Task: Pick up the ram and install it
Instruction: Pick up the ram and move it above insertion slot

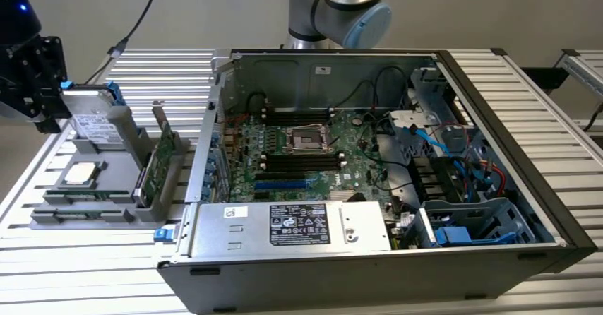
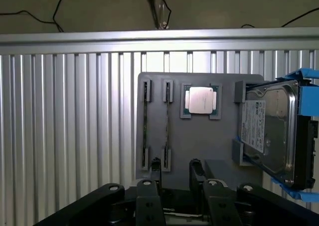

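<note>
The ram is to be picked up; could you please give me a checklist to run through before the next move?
1. Open pincer, nothing between its fingers: ok.
2. The ram seated in the gray tray: ok.
3. The pincer lined up on the ram: cannot tell.
4. The computer case open on top: ok.
5. The black motherboard slots free: ok, they look empty.

Pincer (image 2: 175,162) spread; ram (image 2: 145,121) edge-up in gray tray (image 2: 199,141).
</note>
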